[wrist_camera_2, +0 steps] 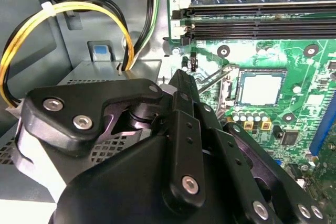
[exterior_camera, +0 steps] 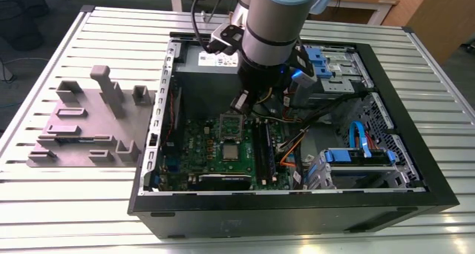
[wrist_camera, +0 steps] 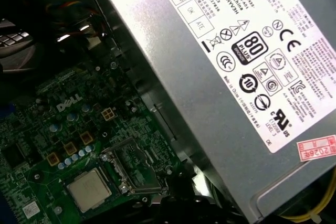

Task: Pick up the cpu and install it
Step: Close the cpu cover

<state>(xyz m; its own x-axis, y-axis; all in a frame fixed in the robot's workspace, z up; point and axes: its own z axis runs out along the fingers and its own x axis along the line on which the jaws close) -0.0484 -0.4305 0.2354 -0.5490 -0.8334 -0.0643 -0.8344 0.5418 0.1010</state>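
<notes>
Silver cpu (exterior_camera: 231, 151), one, seated in socket (wrist_camera: 102, 182).

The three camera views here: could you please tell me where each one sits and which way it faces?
Exterior view: off the arm, looking down from above at the open computer case on the slatted table; the arm reaches into it.
Second wrist view: on the arm, looking past the black gripper onto the motherboard and the cpu.
First wrist view: on the arm, looking along the power supply down at the board.
Shared: all three show the cpu lying in its socket, hold-down frame open.
</notes>
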